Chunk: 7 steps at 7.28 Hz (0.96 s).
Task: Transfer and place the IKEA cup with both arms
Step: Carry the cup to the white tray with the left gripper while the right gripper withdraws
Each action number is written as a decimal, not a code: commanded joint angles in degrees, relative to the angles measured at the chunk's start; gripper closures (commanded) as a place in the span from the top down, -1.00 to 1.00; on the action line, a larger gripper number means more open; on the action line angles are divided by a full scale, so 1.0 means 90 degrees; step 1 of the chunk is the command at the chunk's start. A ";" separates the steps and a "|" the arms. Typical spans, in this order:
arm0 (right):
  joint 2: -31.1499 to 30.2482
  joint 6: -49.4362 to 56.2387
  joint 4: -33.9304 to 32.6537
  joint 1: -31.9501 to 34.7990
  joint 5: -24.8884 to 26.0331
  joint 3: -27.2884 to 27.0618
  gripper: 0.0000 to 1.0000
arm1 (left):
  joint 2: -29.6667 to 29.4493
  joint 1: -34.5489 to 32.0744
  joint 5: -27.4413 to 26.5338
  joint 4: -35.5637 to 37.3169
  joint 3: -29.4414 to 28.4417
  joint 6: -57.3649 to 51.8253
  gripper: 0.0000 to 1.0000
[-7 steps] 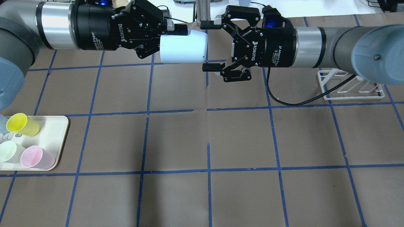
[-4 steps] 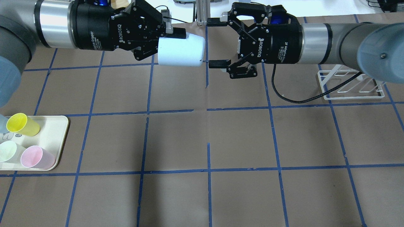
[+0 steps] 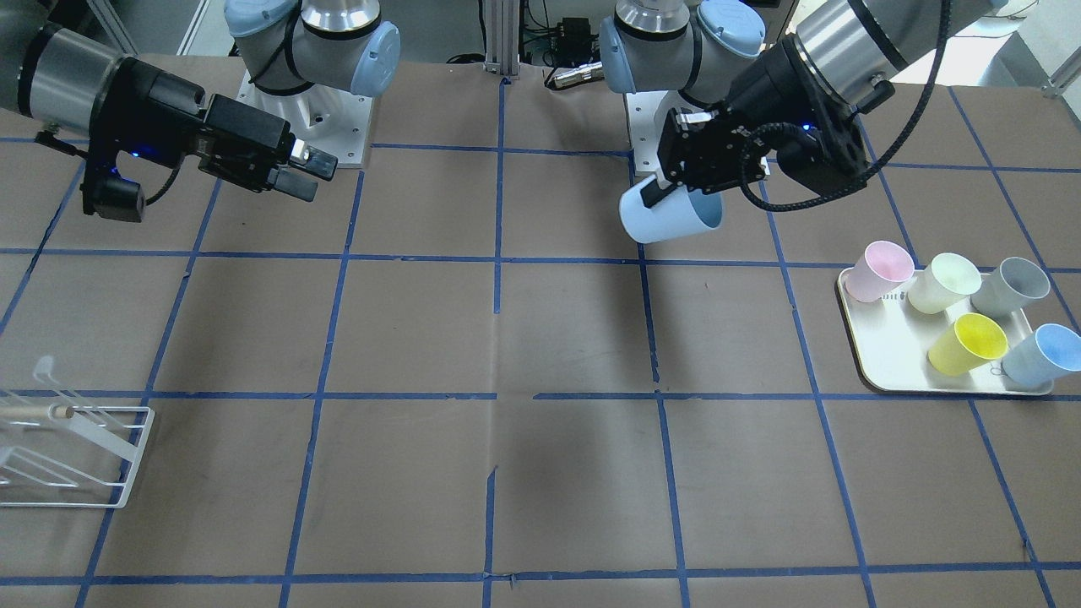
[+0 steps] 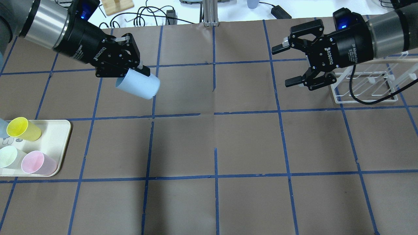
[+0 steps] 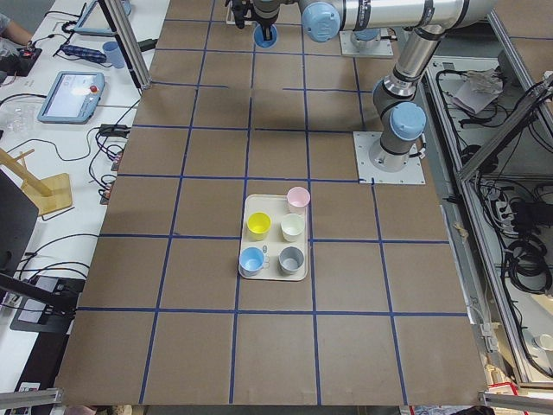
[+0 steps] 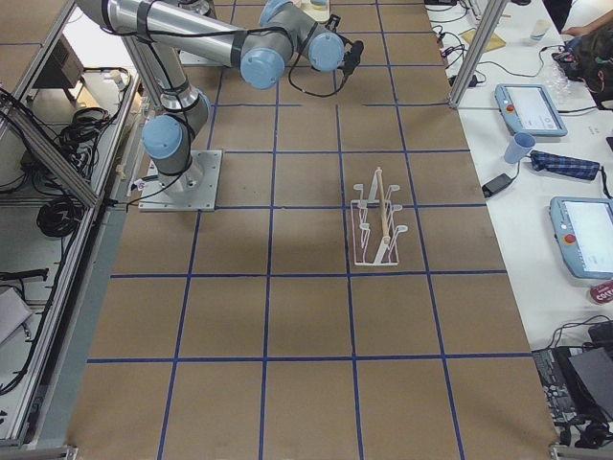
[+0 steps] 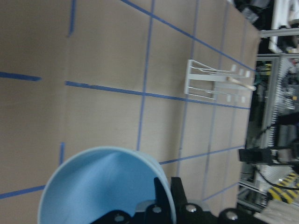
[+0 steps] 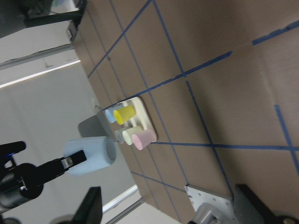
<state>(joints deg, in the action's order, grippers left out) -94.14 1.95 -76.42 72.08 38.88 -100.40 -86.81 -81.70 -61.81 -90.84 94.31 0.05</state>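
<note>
My left gripper (image 4: 138,76) is shut on the pale-blue IKEA cup (image 4: 137,84) and holds it tilted above the table at the back left. One finger sits inside the rim, as the left wrist view shows on the cup (image 7: 103,186). In the front view the cup (image 3: 671,218) hangs under the left gripper (image 3: 676,196) at the upper right. My right gripper (image 4: 282,66) is open and empty at the back right, beside the white wire rack (image 4: 365,86). It also shows in the front view (image 3: 311,176). The right wrist view shows the held cup (image 8: 91,156) from afar.
A cream tray (image 3: 895,350) at the table's left end holds pink (image 3: 878,270), pale-green (image 3: 944,283), grey (image 3: 1009,285), yellow (image 3: 967,342) and a twin blue cup (image 3: 1043,355). The rack (image 3: 67,456) stands at the right end. Blue tape gridlines cross the brown table.
The grippers, close together at the back centre, have drawn apart. The left arm swung left with the cup, now tilted. The right gripper moved right toward the rack, still open.
</note>
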 commanded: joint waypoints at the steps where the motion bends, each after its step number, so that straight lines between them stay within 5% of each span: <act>1: -0.0067 -0.1144 -0.0989 0.0406 0.1610 0.0052 1.00 | -0.0517 0.0035 -0.2458 0.0947 0.0106 -0.0887 -1.00; 4: -0.0038 -0.2256 -0.1713 0.1801 0.4528 0.0072 1.00 | -0.1163 0.1250 -0.3871 0.1856 0.0408 -0.2750 -1.00; 7: -0.0067 -0.2317 -0.0801 0.1962 0.5357 0.0811 1.00 | -0.1564 0.2405 -0.3875 0.3251 0.1110 -0.4297 -1.00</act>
<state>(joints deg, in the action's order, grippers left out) -94.67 -18.67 -88.28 89.25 84.63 -96.42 -99.33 -64.16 -96.68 -68.11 101.41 -31.78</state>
